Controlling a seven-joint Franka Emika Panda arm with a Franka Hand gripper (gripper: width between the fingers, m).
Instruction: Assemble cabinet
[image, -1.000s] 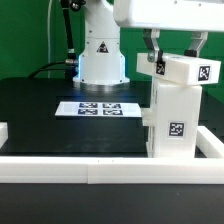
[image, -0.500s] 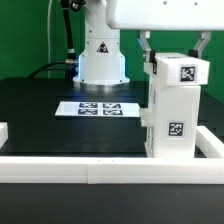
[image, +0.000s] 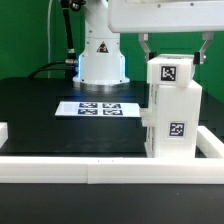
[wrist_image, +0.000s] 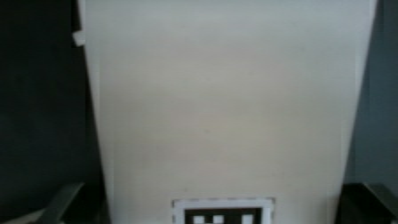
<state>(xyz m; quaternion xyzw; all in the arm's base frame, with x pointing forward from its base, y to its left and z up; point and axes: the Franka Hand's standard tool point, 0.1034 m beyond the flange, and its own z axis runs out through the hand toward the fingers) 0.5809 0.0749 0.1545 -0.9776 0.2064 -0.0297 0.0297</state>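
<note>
1. Since a second ago, the tagged top piece (image: 170, 73) has turned from skewed to square over the cabinet (image: 174, 122), and my hand has stayed in place.
2. My gripper (image: 172, 50) stands spread wide, one finger (image: 146, 46) at each side of that top piece; whether the pads actually press it I cannot tell.
3. I judge the straddle is there to keep the piece lined up with the walls below.
4. The cabinet stands upright at the frame's right, near the white rail (image: 100, 167), well apart from the marker board (image: 98, 107).
5. At the wrist, the top piece's white face (wrist_image: 214, 100) fills most of the view.
</note>
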